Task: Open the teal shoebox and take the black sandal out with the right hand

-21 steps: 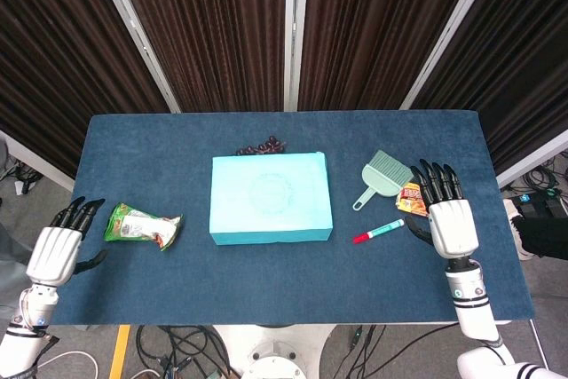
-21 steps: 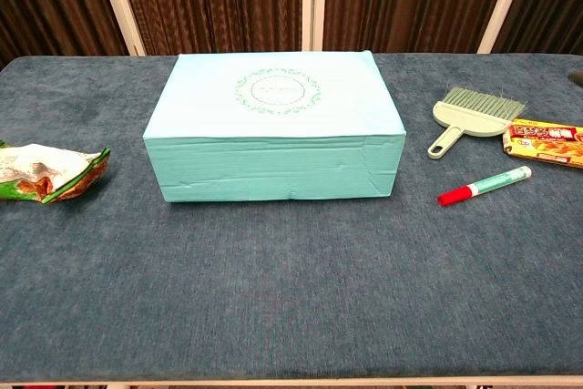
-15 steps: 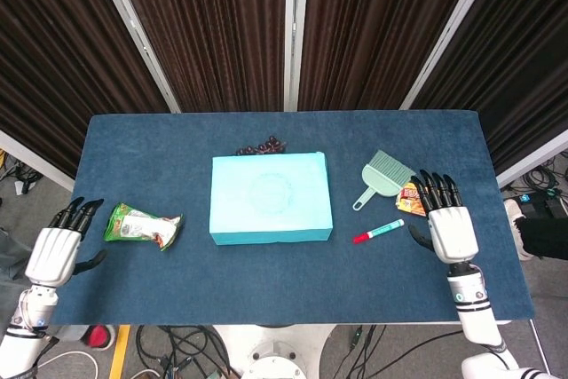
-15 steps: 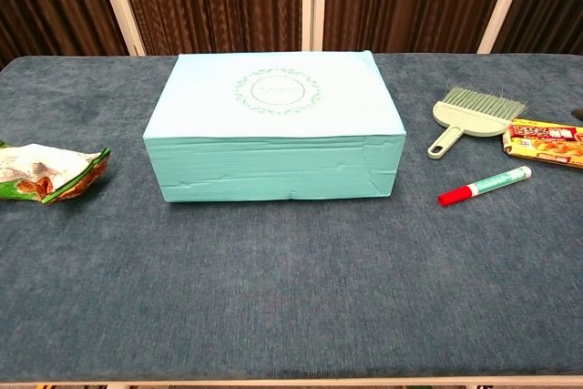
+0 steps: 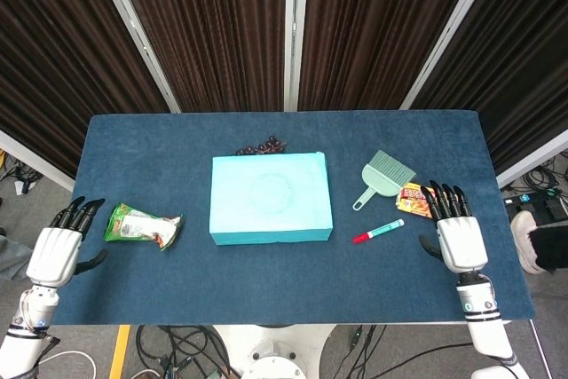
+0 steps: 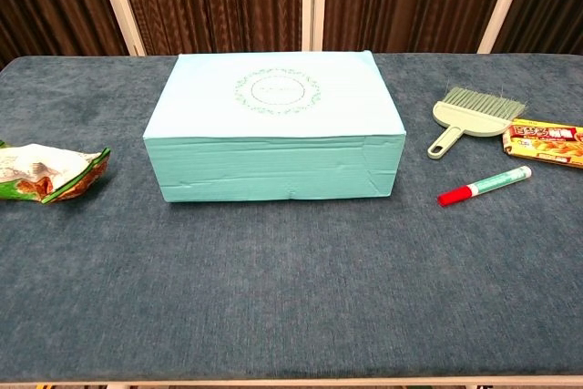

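The tabletop (image 6: 273, 298) wears a matt, napped blue cloth. The teal shoebox (image 6: 273, 166) looks like matt cardboard, faintly creased. The snack bag (image 6: 50, 170) is glossy crinkled foil; the brush (image 6: 466, 114) smooth plastic.

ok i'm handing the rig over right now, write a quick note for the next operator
Left hand: open, holds nothing, at the table's left edge near the green snack bag.
Right hand: open, holds nothing, at the right edge beside the orange packet.
Teal shoebox: mid-table, lid shut, untouched. Black sandal not visible.
Done: nothing.
Left: lift the lid, take the sandal out with the right hand.
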`<action>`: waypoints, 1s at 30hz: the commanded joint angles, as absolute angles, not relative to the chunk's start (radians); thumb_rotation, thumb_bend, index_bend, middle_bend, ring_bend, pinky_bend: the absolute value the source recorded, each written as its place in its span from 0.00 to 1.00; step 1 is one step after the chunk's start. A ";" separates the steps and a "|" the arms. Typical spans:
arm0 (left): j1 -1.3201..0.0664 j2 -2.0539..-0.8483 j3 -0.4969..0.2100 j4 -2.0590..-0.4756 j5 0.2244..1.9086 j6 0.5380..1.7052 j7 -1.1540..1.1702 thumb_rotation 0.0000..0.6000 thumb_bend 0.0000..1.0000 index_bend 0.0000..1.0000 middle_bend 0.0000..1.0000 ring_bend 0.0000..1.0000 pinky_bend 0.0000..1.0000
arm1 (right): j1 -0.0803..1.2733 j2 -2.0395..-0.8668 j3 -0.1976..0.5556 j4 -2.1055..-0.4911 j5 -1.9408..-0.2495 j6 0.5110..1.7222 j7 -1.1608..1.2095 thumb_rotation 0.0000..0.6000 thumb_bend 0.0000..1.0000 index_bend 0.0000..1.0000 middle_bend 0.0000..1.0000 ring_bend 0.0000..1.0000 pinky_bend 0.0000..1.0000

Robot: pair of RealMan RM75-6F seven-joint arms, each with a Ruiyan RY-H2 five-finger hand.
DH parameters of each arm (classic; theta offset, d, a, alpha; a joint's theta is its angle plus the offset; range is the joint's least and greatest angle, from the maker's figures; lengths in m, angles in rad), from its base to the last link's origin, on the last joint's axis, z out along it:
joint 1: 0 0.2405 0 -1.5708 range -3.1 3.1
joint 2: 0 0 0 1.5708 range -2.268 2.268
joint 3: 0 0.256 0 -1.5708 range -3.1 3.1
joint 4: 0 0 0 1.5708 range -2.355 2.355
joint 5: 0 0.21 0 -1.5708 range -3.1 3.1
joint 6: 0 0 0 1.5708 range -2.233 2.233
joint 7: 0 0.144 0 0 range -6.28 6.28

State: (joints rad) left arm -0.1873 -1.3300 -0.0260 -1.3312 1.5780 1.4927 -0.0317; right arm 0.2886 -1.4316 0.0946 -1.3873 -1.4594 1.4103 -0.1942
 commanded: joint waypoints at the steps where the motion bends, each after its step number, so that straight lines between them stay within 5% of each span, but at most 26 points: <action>1: -0.190 -1.325 -0.028 -1.336 1.580 1.492 -0.029 1.00 0.18 0.09 0.15 0.07 0.24 | 0.299 -1.434 0.104 -1.387 -1.442 1.381 -0.198 1.00 0.14 0.00 0.01 0.00 0.00; 4: -0.191 -1.325 -0.029 -1.336 1.576 1.488 -0.032 1.00 0.18 0.09 0.15 0.07 0.24 | 0.324 -1.429 0.099 -1.408 -1.424 1.307 -0.190 1.00 0.14 0.00 0.06 0.00 0.00; 10: -0.191 -1.337 -0.029 -1.309 1.569 1.481 -0.053 1.00 0.18 0.09 0.15 0.07 0.24 | 0.386 -1.445 0.107 -1.422 -1.393 1.188 -0.223 1.00 0.33 0.00 0.15 0.00 0.00; 17: -0.185 -1.339 -0.028 -1.286 1.574 1.495 -0.072 1.00 0.18 0.09 0.15 0.07 0.24 | 0.453 -1.641 0.190 -1.220 -1.451 1.304 -0.236 1.00 0.33 0.00 0.07 0.00 0.00; 30: -0.190 -1.331 -0.032 -1.279 1.571 1.490 -0.072 1.00 0.18 0.09 0.15 0.07 0.24 | 0.582 -1.888 0.217 -0.889 -1.466 1.272 -0.160 1.00 0.26 0.00 0.01 0.00 0.00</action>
